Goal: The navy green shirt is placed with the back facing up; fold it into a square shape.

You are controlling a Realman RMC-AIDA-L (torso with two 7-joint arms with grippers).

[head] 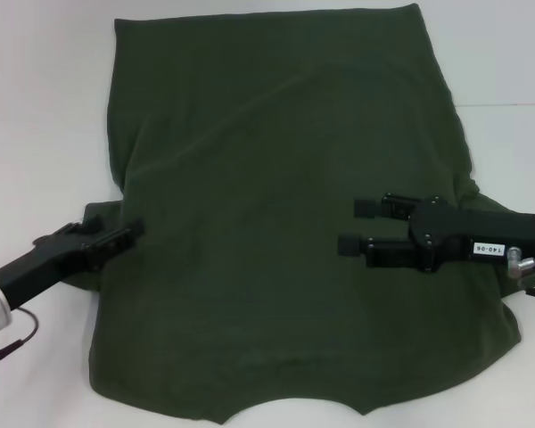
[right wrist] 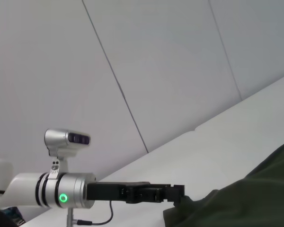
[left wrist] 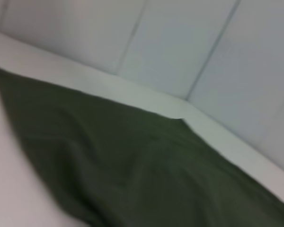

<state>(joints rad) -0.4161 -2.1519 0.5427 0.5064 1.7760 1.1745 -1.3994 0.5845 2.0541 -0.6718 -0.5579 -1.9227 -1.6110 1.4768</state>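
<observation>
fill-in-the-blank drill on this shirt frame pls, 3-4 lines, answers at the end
1. The navy green shirt lies spread on a table whose colour is ____.
2. The right pincer is over the shirt with its fingers ____.
3. The left pincer is at the shirt's ____ edge.
4. The side of the shirt facing up shows ____ lettering.

Missing words: white; open; left; no
</observation>
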